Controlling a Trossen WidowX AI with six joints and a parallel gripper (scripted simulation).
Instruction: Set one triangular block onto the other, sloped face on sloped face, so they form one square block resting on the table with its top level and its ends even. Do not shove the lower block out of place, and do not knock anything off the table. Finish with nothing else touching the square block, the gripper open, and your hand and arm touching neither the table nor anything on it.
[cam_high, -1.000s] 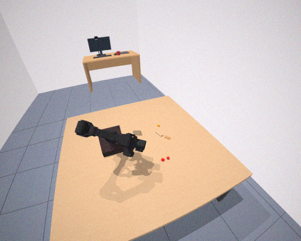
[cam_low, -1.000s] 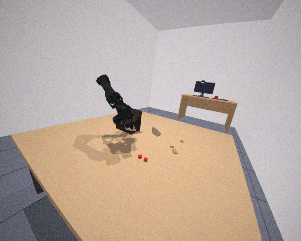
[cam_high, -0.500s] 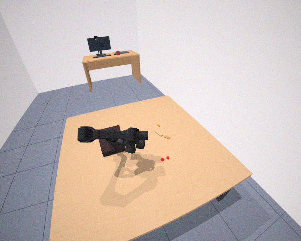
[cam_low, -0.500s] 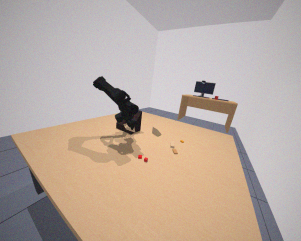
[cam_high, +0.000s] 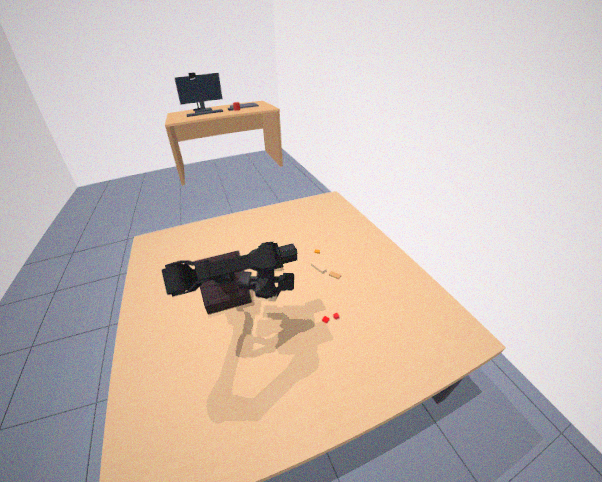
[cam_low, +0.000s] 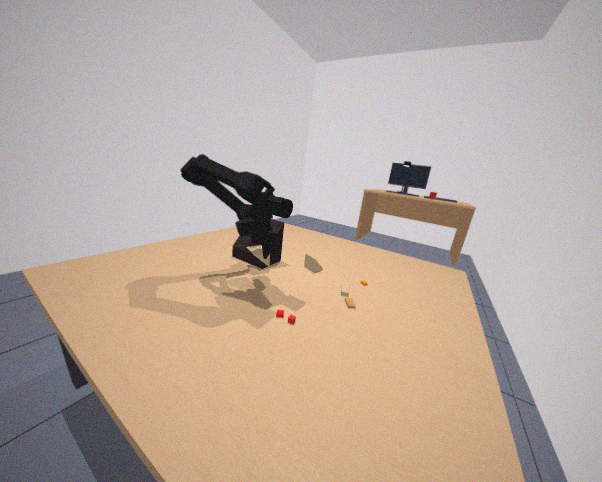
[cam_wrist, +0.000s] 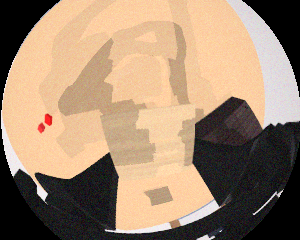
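Note:
My gripper (cam_low: 269, 263) (cam_wrist: 151, 147) is shut on a pale wooden triangular block (cam_wrist: 172, 130), held between its fingers above the table; a shadow crosses the block's face. The other triangular block (cam_low: 312, 263) (cam_wrist: 159, 195) is grey-brown and stands on the table, to the right of the gripper in the exterior view and below the held block in the wrist view. The arm hides it in the top view. The two blocks are apart. The exact tilt of the held block's sloped face cannot be told.
Two red cubes (cam_high: 325, 319) (cam_high: 336, 315) (cam_low: 279, 313) (cam_low: 291, 319) lie on the table. A tan block (cam_high: 335, 274) (cam_low: 350, 302), a pale piece (cam_high: 318, 268) (cam_low: 345, 290) and a small orange piece (cam_high: 317, 251) (cam_low: 364, 282) lie farther out. The dark base box (cam_high: 226, 296) (cam_wrist: 230, 122) is beside the gripper.

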